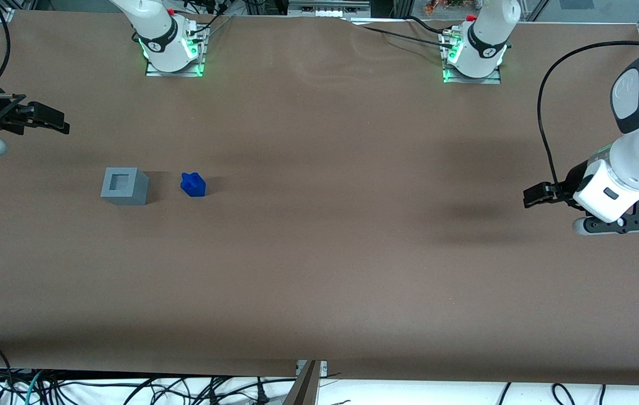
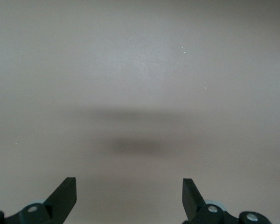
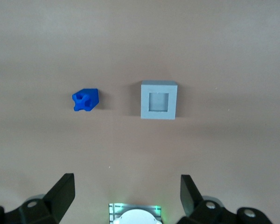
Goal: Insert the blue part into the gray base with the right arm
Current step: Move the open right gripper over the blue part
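One blue part (image 1: 193, 184) beside gray base (image 1: 124, 186), socket up | orientation seemingly tilted | pincer (image 3: 126, 196) apart, aloft

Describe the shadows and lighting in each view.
Front view: soft shadows beside the gray base and blue part; end effector open near the working arm's table end. Right wrist view: even light, faint shadows. Left wrist view: blurred shadow on the table.

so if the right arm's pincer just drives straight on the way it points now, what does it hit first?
Probably bare table. The open pincer looks down on it, with the blue part and gray base lying apart ahead of the fingers. Depth is unclear.
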`<state>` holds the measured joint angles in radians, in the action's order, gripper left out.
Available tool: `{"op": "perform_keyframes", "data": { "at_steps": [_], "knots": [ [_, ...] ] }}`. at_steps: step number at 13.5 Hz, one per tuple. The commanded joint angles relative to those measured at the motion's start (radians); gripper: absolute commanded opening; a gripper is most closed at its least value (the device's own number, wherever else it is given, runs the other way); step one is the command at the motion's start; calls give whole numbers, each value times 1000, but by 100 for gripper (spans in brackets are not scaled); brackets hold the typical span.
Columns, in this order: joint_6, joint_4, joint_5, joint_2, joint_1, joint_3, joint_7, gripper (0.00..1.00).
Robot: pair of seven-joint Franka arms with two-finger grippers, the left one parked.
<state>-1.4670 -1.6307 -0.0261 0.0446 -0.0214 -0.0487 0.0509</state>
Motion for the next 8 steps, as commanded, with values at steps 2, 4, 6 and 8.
{"op": "perform_keyframes", "data": {
  "at_steps": [2, 4, 6, 8],
  "knots": [
    [-8, 3, -12, 93, -63, 3, -6, 99],
    [-152, -68, -12, 100, -109, 1, -35, 99],
    [-278, -165, -9, 90, -164, 3, -135, 99],
    [-347, -240, -2, 92, -219, 1, -254, 99]
  ]
}}
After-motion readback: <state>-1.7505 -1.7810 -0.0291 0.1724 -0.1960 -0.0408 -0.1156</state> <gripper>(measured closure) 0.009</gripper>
